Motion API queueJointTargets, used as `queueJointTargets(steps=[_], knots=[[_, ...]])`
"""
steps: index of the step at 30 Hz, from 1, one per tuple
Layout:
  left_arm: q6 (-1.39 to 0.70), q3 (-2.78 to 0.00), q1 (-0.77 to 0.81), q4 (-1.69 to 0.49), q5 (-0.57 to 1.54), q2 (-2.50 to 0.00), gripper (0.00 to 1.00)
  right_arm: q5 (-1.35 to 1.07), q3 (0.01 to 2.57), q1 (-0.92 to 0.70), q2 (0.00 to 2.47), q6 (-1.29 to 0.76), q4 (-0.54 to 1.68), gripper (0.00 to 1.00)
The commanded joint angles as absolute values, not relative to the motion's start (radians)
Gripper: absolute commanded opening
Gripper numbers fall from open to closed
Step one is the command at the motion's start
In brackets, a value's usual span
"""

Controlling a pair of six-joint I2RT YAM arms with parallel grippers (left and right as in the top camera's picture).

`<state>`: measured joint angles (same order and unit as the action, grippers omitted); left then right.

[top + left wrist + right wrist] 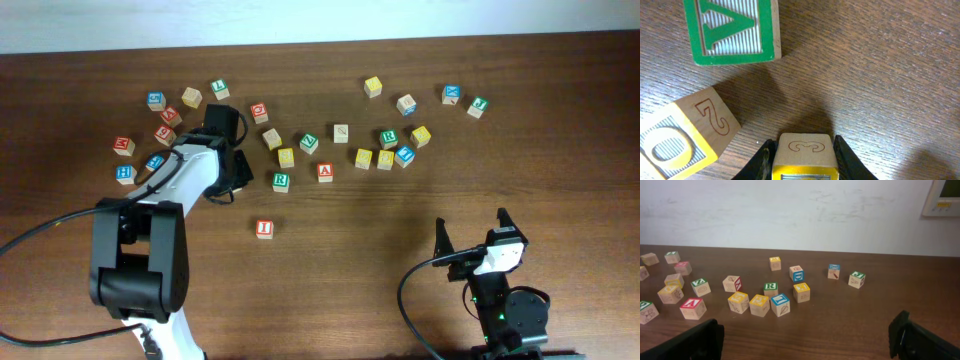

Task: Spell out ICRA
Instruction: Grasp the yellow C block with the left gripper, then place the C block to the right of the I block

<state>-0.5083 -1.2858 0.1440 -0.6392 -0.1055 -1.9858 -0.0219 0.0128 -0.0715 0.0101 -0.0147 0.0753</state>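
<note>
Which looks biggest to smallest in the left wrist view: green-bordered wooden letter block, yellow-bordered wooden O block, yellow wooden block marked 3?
Green-bordered letter block and yellow-bordered O block: alike, both cropped, unranked.
Smallest: yellow block marked 3, also cropped.

**A robotics lab in a plain room**

Two cabled robot arms (150,250) are standing at a brown wooden tabletop (540,180) where toy letter blocks (781,305) are lying scattered; behind it a scuffed white wall (790,215) is carrying a small control panel (942,197).
</note>
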Motion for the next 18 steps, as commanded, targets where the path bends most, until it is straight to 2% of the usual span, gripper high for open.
queueJointTargets(steps=[1, 6, 10, 12, 16, 18], knots=[[-0.499, -1.287, 0.147, -0.669, -0.11, -1.937, 0.25, -0.01, 0.006, -0.065, 0.004, -0.011, 0.079, 0.98], [-0.499, -1.287, 0.148, -0.71, -0.093, -1.861, 0.25, -0.01, 0.006, -0.065, 0.004, -0.011, 0.079, 0.98], [-0.499, -1.287, 0.148, -0.804, 0.078, -1.75, 0.22, -0.01, 0.006, -0.065, 0.004, -0.011, 0.079, 0.98], [-0.499, -1.287, 0.166, -0.87, 0.273, -1.705, 0.21, -0.01, 0.006, -0.065, 0.004, -0.011, 0.079, 0.98], [-0.499, -1.24, 0.317, -0.925, 0.307, -1.702, 0.19, -0.01, 0.006, -0.065, 0.004, -0.011, 0.079, 0.98], [-0.526, -1.2, 0.399, -0.916, 0.258, -1.702, 0.19, -0.01, 0.006, -0.065, 0.004, -0.011, 0.079, 0.98]])
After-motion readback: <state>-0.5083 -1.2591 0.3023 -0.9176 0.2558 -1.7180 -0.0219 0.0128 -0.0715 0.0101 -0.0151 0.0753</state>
